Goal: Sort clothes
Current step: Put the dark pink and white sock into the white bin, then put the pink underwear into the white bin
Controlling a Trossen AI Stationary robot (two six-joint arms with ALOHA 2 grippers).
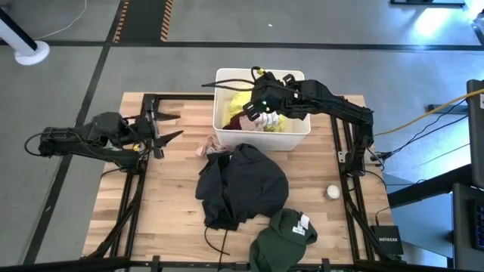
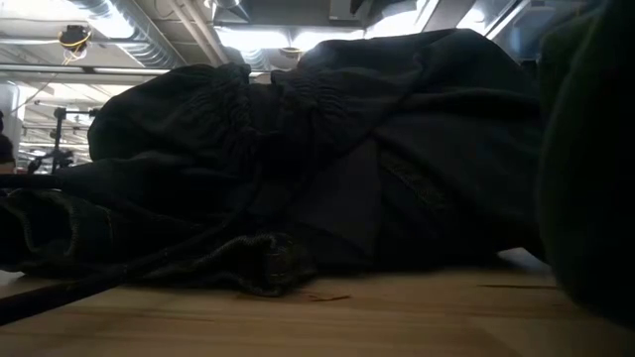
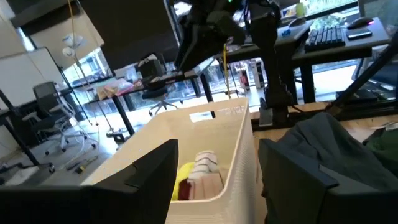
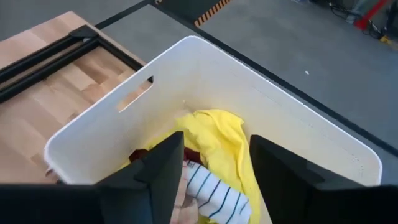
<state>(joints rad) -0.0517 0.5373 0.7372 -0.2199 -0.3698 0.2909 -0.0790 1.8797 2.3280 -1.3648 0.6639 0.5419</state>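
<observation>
A white bin (image 1: 295,132) stands at the table's far middle. It holds a neon yellow garment (image 4: 217,134), a maroon one (image 1: 237,121) and a white striped cloth (image 4: 208,190). My right gripper (image 4: 211,155) is part open high above these, over the bin (image 1: 255,97). A large black garment (image 1: 242,185) lies crumpled on the table in front of the bin and fills the low view (image 2: 327,169). A dark green garment with a white label (image 1: 283,234) lies at the near edge. My left gripper (image 1: 168,126) is part open and empty at the table's left, pointing at the bin (image 3: 236,155).
A small white ball (image 1: 333,192) lies on the table's right side. A small pale pink cloth (image 1: 206,147) lies by the bin's near left corner. Black frame rails (image 1: 344,159) run along the table's left and right sides. Bare wood shows at the near left.
</observation>
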